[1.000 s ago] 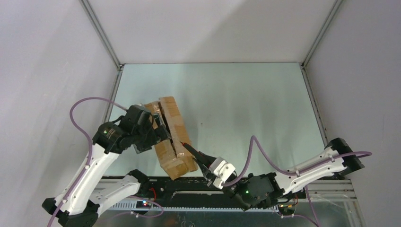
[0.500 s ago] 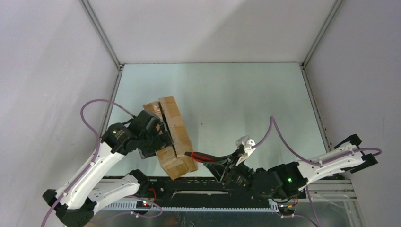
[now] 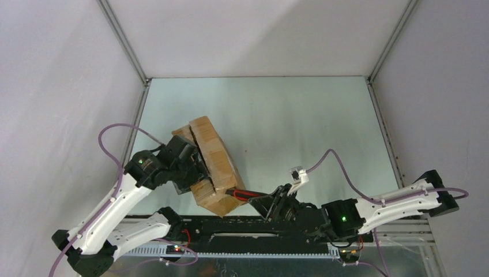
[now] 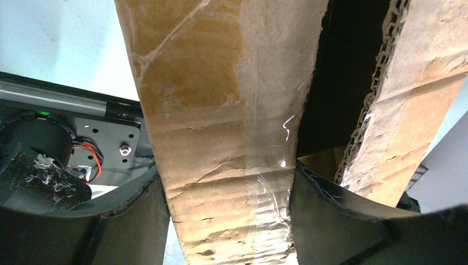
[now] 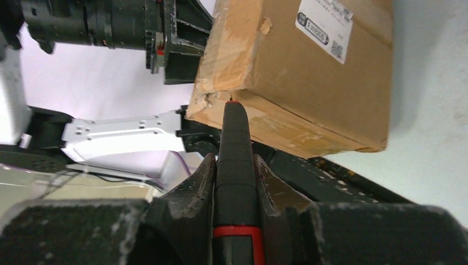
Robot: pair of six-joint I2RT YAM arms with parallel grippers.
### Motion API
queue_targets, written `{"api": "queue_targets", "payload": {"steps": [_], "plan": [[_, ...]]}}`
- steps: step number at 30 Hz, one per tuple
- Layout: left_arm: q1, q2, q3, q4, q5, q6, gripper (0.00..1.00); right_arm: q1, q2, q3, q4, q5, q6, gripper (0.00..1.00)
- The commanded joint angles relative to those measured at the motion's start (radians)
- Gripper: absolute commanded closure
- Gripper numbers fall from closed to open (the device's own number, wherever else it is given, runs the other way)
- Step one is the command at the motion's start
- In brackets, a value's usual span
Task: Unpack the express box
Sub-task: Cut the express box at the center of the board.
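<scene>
The express box is a brown cardboard carton lying at the table's near left, its top seam split. My left gripper is shut on one of its top flaps, which fills the gap between both fingers. In the right wrist view the box shows its white label. My right gripper is shut on the red-and-black utility knife, whose tip touches the box's near corner. The knife also shows in the top view.
The black base rail runs along the near edge just below the box. Grey enclosure walls stand on the left, right and back. The pale green table top stretches beyond the box.
My right arm has swung low and turned the knife so it lies flat with its tip at the box's near corner. The box has tilted and shifted slightly right in my left gripper.
</scene>
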Motion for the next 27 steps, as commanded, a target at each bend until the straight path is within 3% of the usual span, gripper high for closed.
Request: {"api": "queue_targets", "payload": {"steps": [1, 11, 19, 23, 27], "plan": [[-0.007, -0.002, 0.072, 0.052, 0.003, -0.049, 0.42, -0.019, -0.022, -0.06, 0.232, 0.004, 0.079, 1.0], [-0.015, -0.022, 0.064, 0.106, -0.021, -0.094, 0.42, -0.004, -0.025, -0.139, 0.381, 0.068, 0.169, 1.0], [-0.017, -0.039, 0.046, 0.133, -0.016, -0.11, 0.41, 0.002, -0.007, -0.153, 0.351, 0.146, 0.275, 1.0], [-0.017, -0.045, 0.04, 0.128, -0.019, -0.108, 0.42, 0.027, 0.002, -0.2, 0.533, 0.179, 0.185, 1.0], [-0.017, -0.044, 0.04, 0.129, -0.018, -0.108, 0.42, 0.032, 0.008, -0.201, 0.568, 0.176, 0.161, 1.0]]}}
